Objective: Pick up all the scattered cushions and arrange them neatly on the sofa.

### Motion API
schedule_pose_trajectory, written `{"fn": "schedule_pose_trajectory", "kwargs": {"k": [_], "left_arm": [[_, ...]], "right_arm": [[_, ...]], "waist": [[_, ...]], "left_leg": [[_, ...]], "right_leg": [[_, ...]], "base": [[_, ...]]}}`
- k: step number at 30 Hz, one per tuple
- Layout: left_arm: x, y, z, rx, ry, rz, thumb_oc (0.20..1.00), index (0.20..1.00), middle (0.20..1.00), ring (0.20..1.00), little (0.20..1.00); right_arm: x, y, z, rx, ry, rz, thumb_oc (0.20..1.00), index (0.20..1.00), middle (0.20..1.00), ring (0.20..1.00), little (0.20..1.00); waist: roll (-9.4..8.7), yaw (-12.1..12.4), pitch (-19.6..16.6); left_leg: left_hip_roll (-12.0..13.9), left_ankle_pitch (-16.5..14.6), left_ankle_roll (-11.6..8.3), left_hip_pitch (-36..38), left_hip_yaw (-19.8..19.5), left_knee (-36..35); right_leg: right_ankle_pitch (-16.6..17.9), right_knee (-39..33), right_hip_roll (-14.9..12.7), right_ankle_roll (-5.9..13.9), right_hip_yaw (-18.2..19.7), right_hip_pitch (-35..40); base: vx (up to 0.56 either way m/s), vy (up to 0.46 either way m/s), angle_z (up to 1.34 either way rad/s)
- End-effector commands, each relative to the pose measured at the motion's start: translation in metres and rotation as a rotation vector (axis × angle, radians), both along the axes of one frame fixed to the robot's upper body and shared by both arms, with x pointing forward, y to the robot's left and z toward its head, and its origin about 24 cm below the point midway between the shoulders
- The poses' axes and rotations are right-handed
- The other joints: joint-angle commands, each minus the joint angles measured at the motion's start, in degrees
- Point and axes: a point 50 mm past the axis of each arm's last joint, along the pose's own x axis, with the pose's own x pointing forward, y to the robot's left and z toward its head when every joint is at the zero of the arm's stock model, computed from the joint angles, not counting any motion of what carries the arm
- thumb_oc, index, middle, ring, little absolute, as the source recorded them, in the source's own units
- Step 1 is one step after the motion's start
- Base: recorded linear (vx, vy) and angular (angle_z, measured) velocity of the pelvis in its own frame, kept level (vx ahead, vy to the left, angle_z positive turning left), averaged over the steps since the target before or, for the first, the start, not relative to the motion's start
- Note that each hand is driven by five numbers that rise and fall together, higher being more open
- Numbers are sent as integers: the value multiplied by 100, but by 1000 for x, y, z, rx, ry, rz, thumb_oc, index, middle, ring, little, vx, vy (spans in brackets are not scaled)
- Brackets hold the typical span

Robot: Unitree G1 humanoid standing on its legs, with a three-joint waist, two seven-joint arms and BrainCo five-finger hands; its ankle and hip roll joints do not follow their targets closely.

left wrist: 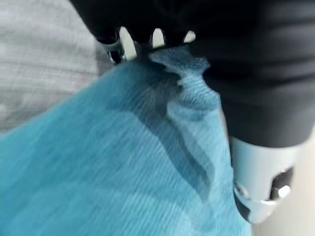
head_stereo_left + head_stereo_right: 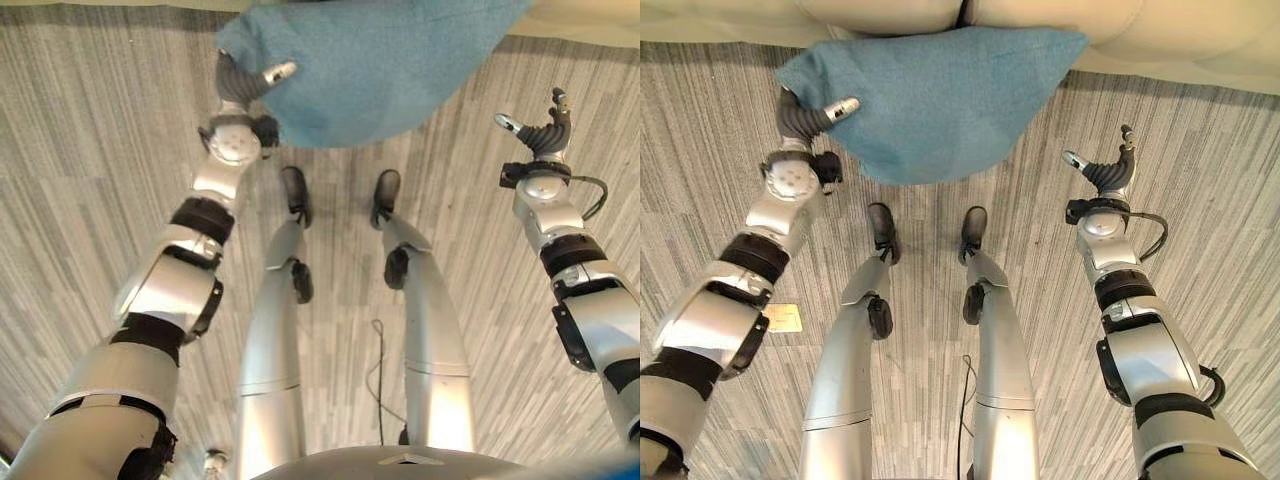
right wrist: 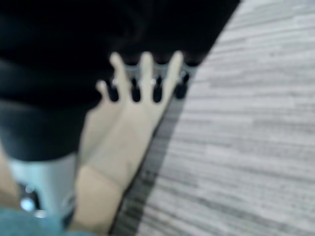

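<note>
The left hand (image 2: 805, 118) is open around the blue cushion's edge (right hand (image 2: 1108, 172) loosely open, empty), not yet gripping it.

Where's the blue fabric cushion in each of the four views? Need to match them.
Left eye view: blue fabric cushion top centre, its corner between the open fingers of the left robot hand.
Right eye view: top centre, below the cream sofa.
Left wrist view: fills the lower part, bunched at the fingers.
Right wrist view: a blue sliver at the bottom corner.
Shared landmark: grey striped carpet floor.
</note>
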Motion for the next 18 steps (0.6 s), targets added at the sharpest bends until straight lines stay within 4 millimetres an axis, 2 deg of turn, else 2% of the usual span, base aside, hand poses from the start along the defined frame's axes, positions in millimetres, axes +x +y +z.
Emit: {"fn": "schedule_pose_trajectory", "kwargs": {"k": [1, 3, 4, 6, 7, 8, 12, 14, 16, 18], "left_arm": [[-1, -5, -23, -1, 49, -19, 1000, 1000, 1000, 1000, 1000], [-2, -16, -38, -22, 88, -48, 1000, 1000, 1000, 1000, 1000], [-2, -16, -38, -22, 91, -48, 1000, 1000, 1000, 1000, 1000], [-3, -23, -43, -33, 98, -67, 1000, 1000, 1000, 1000, 1000], [-3, -25, -41, -29, 86, -76, 1000, 1000, 1000, 1000, 1000], [-4, -25, -42, -30, 88, -76, 1000, 1000, 1000, 1000, 1000], [-4, -24, -28, -42, 36, -84, 1000, 1000, 1000, 1000, 1000], [-4, -24, -27, -44, 29, -82, 1000, 1000, 1000, 1000, 1000], [-4, -23, -13, -45, -13, -81, 1000, 1000, 1000, 1000, 1000], [-5, -25, -7, -45, -41, -87, 1000, 1000, 1000, 1000, 1000]], "right_arm": [[-3, -13, 12, -53, -23, -32, 1000, 1000, 1000, 1000, 1000], [1, -11, 22, -63, -39, -23, 1000, 1000, 1000, 1000, 1000], [0, -10, 22, -63, -37, -23, 1000, 1000, 1000, 1000, 1000], [3, -4, 31, -69, -64, -2, 1000, 1000, 1000, 1000, 1000], [6, 3, 41, -81, -89, 15, 1000, 1000, 1000, 1000, 1000], [6, 3, 40, -82, -87, 15, 1000, 1000, 1000, 1000, 1000], [9, 14, 56, -103, -127, 36, 1000, 1000, 1000, 1000, 1000], [10, 17, 58, -106, -133, 41, 1000, 1000, 1000, 1000, 1000], [11, 24, 67, -109, -159, 53, 1000, 1000, 1000, 1000, 1000], [13, 29, 67, -115, -156, 66, 1000, 1000, 1000, 1000, 1000]], "waist": [[123, -105, -38], [113, -82, -171], [111, -72, -123], [106, -33, -141], [119, 5, -215], [119, 14, -163], [165, 72, -200], [173, 95, -94], [205, 110, -159], [235, 131, -167]], "left_leg": [[-203, -1064, 111, 231, -579, 78], [-213, -1054, 134, 37, -570, 160], [-210, -1064, 109, 170, -590, 84], [-219, -1062, 110, 182, -593, 67], [-228, -1036, 130, 33, -590, 113], [-226, -1046, 105, 166, -610, 39], [-255, -990, 107, 38, -654, 46], [-263, -980, 74, 257, -688, -97], [-286, -906, 75, 81, -707, -109], [-315, -874, 60, 66, -738, -157]], "right_leg": [[-273, -492, 228, 337, -90, 346], [-263, -443, 218, 303, -80, 158], [-272, -499, 235, 330, -75, 282], [-277, -521, 238, 332, -80, 288], [-284, -485, 217, 304, -103, 153], [-294, -539, 232, 331, -101, 278], [-313, -492, 207, 300, -123, 163], [-320, -573, 225, 328, -132, 362], [-335, -492, 181, 308, -162, 179], [-374, -448, 170, 300, -171, 136]], "base": [[0, 0, 0], [0, 0, 0], [0, 0, 0], [17, -15, 0], [0, 0, 0], [0, 0, 0], [0, 0, 0], [0, 0, 0], [16, -9, 0], [17, -8, 7]]}}
